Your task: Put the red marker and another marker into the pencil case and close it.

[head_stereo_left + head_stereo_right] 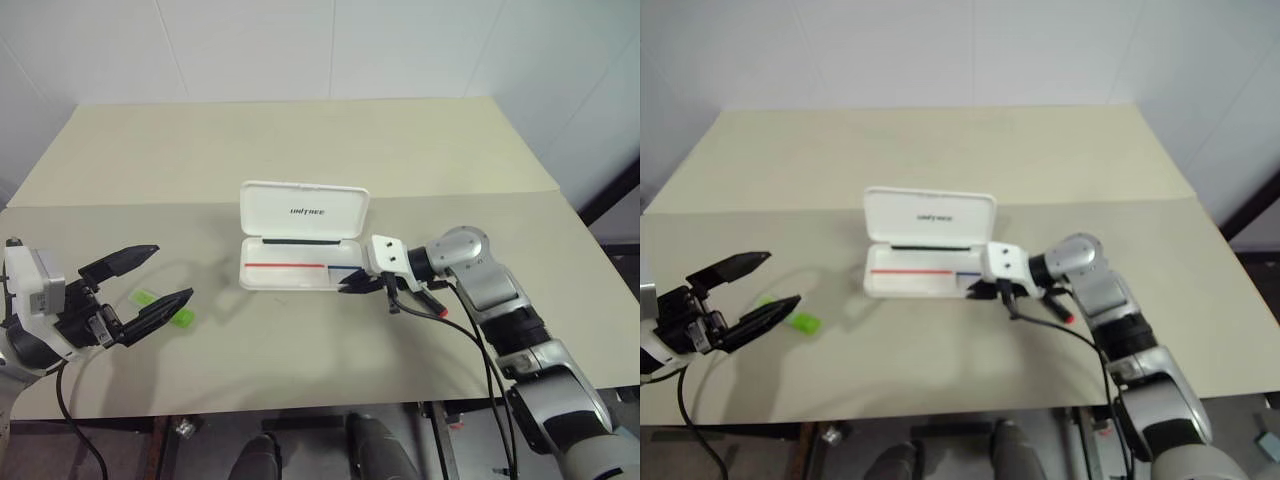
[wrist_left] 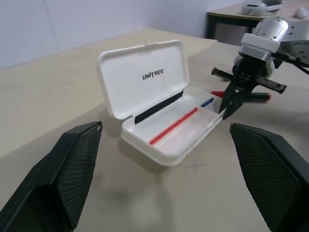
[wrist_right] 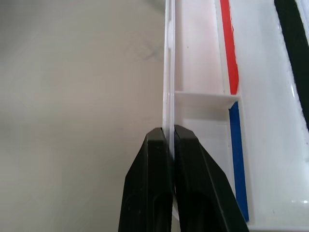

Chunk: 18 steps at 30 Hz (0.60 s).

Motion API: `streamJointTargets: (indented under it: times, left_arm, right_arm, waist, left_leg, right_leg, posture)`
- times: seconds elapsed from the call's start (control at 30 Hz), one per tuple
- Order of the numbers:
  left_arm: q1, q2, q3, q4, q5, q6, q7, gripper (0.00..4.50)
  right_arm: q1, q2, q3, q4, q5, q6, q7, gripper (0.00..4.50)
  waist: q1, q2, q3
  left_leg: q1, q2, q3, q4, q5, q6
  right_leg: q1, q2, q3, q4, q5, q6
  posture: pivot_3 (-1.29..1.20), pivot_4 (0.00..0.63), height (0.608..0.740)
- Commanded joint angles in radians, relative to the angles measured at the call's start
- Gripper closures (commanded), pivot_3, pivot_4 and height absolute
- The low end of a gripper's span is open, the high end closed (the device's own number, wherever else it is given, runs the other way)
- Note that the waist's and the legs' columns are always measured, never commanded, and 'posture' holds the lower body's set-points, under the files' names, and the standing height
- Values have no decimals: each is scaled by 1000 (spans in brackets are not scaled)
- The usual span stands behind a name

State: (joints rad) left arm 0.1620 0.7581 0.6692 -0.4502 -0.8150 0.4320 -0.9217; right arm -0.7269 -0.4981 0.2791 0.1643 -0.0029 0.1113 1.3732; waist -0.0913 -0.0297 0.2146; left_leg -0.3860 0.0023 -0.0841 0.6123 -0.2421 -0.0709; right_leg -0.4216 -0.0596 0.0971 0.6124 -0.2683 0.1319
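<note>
right claw (image 3: pixel 169 145) clenched on pencil case (image 1: pixel 300 265) wall | left claw (image 1: pixel 150 285) spread wide, empty

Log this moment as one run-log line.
case: open | right end effector: shut on case wall | left end effector: open | green marker, red marker: on table

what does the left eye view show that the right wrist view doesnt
Left eye view alone: the left gripper open beside the green marker, the red marker lying on the table, and the upright lid. Right wrist view alone: the right gripper's fingers pinched on the case's front wall, and a divider inside the tray. Both: the open pencil case with red and blue stripes, and the right gripper.
</note>
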Motion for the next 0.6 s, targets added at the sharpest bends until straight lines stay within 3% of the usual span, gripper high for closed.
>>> streamJointTargets:
  times: [0.03, 0.1, 0.3, 0.6]
  left_arm:
    - [11, 25, 1, 31, 8, -34, -71, 0]
    - [10, 34, -5, 48, 17, -40, -92, 0]
    - [-16, 41, -32, 72, 33, -49, -104, 0]
    - [-29, 47, -39, 74, 39, -48, -114, 0]
  right_arm:
    - [27, -20, 20, -112, -1, 42, -29, 3938]
    - [47, -28, 40, -147, -20, 63, -47, 3938]
    - [102, -33, 94, -248, -36, 105, -83, 3938]
    - [94, -48, 152, -165, -102, 48, -139, 3938]
  waist:
    - [4, 0, 0]
    - [8, -1, 0]
    - [12, -2, -1]
    - [10, -3, -1]
  left_leg:
    - [0, 0, 0, 1, 0, 0]
    - [0, 0, 0, 1, 0, 0]
    - [-1, -1, 0, 2, 1, 0]
    - [0, 0, 0, 2, 1, 0]
  right_leg:
    - [0, 0, 0, 0, -1, -3]
    - [0, 0, 0, 0, -6, -11]
    - [0, -1, 1, -1, -6, -12]
    - [0, -1, 1, 0, -5, -10]
  posture:
    - [0, 150, 740]
    - [0, 150, 740]
    - [0, 150, 740]
    - [0, 150, 740]
